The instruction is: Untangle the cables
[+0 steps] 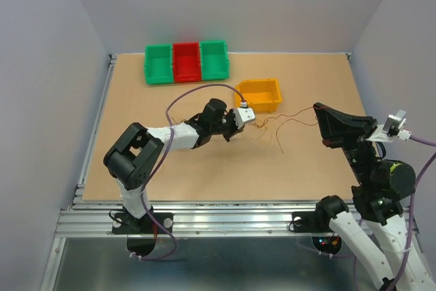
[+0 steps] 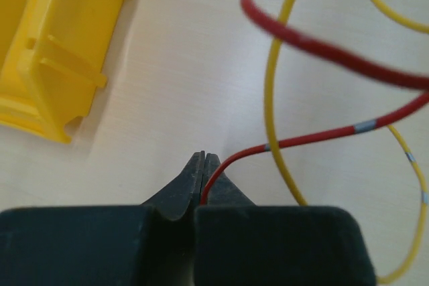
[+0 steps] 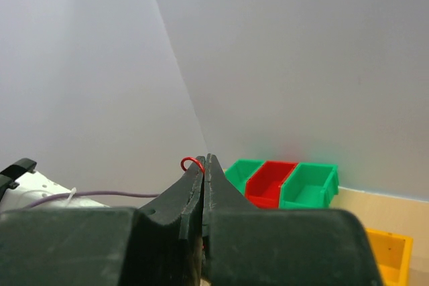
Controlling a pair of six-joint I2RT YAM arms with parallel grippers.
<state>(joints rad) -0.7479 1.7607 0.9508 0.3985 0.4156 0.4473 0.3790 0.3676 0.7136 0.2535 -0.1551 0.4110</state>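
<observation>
A small tangle of thin cables lies on the table in front of the yellow bin. My left gripper is low at the tangle's left side. In the left wrist view it is shut on a thin red cable, which crosses a yellow cable. My right gripper is raised right of the tangle. In the right wrist view it is shut on a red cable whose curled end sticks out above the tips. A red strand runs from it to the tangle.
Three bins, green, red and green, stand in a row at the back of the table. The yellow bin also shows at the left wrist view's upper left. Grey walls close in the left, back and right sides.
</observation>
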